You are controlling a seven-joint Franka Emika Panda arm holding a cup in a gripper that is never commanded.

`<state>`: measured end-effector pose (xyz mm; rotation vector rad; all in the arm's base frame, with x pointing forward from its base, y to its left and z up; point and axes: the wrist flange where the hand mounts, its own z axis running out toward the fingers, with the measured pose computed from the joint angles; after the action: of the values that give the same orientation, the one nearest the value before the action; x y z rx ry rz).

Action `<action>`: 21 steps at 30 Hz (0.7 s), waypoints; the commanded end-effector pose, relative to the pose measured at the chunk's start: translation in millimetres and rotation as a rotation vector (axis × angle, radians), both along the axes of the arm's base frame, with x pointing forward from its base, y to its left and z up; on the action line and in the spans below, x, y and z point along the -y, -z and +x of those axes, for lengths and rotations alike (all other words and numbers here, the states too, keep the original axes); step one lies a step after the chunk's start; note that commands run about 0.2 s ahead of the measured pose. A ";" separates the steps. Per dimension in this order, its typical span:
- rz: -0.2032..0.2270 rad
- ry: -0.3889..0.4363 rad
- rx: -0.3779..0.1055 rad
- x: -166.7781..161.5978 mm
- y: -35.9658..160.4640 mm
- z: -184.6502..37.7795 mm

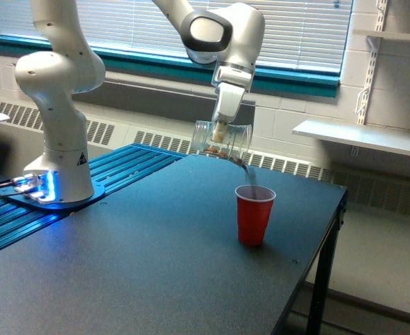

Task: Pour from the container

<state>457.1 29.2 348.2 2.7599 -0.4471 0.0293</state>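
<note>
The container (222, 139) is a clear plastic cup, tipped on its side with its mouth toward the exterior view's right and slightly down. My gripper (220, 131) is shut on it from above. A thin layer of brown material lies along the cup's lower wall, and a narrow brown stream (247, 174) falls from its lip into the red cup (253, 215). The red cup stands upright on the dark table (156, 265), below and to the right of the container.
The arm's white base (57, 160) stands on a blue ribbed platform (65, 202) at the exterior view's left. The table's right edge (323, 258) drops off close to the red cup. A white wall shelf (362, 136) hangs at the right behind it.
</note>
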 end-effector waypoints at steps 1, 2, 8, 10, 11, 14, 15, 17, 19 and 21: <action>-0.029 0.001 -0.008 -10.9 -6.1 2.8; -0.031 0.002 -0.011 -11.6 -6.7 3.0; -0.035 -0.004 -0.030 -12.8 -8.5 4.5; -0.037 -0.005 -0.035 -12.8 -9.4 4.9; -0.038 -0.003 -0.038 -13.1 -9.8 5.0; -0.049 -0.004 -0.046 -13.9 -11.9 5.4; -0.052 -0.004 -0.050 -13.8 -12.7 5.5; -0.049 -0.003 -0.060 -12.7 -14.0 5.9; -0.047 -0.005 -0.064 -11.4 -14.4 6.4; -0.042 -0.003 -0.065 -10.0 -13.9 6.3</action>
<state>461.9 39.1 360.5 2.7121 -0.4341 -0.0360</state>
